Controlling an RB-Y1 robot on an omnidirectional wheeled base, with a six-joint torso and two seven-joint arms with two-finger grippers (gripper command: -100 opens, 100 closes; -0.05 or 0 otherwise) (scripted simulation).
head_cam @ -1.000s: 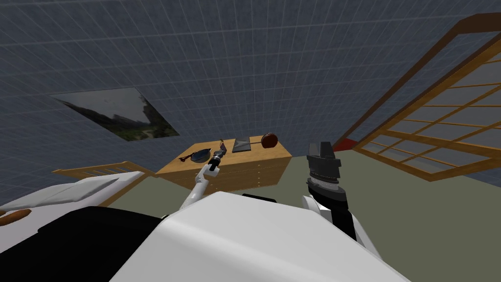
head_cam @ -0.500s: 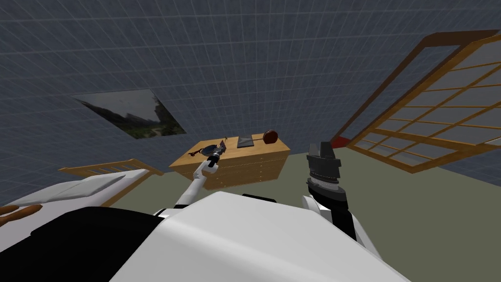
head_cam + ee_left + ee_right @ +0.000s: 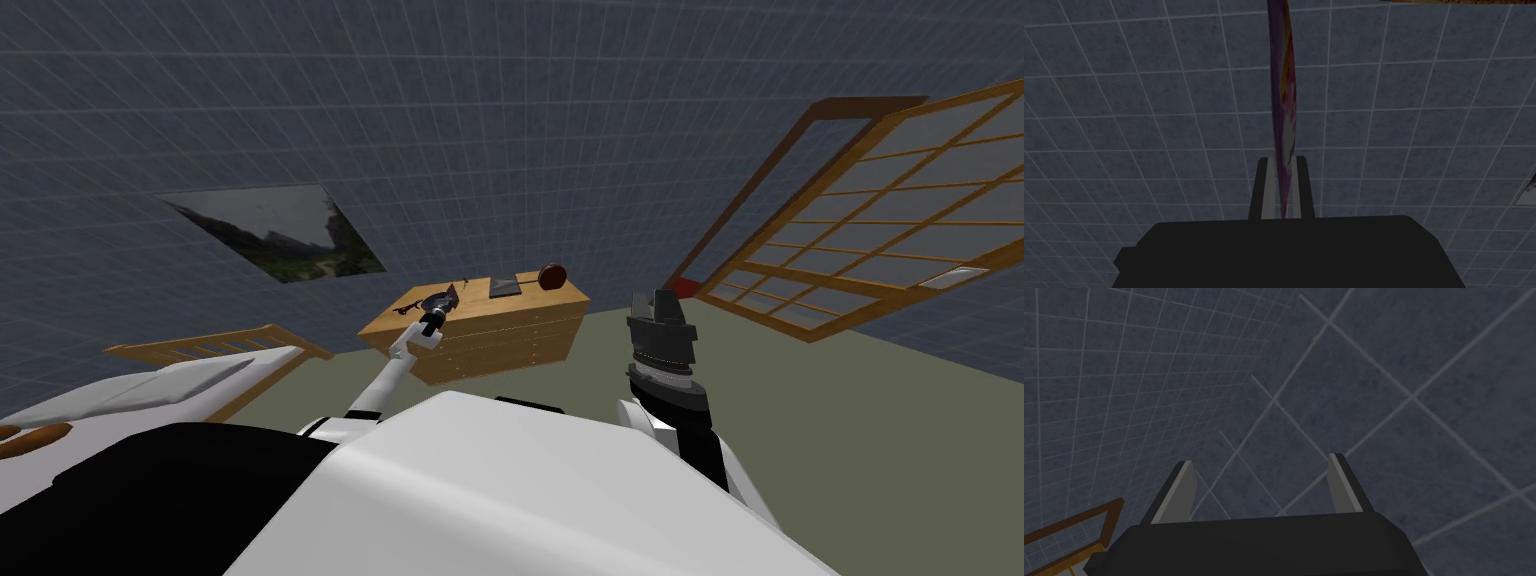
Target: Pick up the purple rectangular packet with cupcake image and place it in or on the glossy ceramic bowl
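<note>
Dresser [image 3: 500, 335] mid-frame, tiled wall [image 3: 500, 120] behind. Your left gripper [image 3: 1282, 160] clamps packet [image 3: 1284, 100] edge-on, long axis straight out from fingers [image 3: 1267, 190]; bowl [image 3: 433, 299] just left of it on dresser. Right gripper [image 3: 1261, 463] spread wide, empty.

Wooden desk [image 3: 500, 330] with drawers against the grey tiled wall [image 3: 520, 130], bearing a flat grey slab [image 3: 505, 287] and a round brown object [image 3: 551, 275] near it. To the left a white-covered bed [image 3: 150, 388], to the right a wooden lattice door [image 3: 880, 240].
</note>
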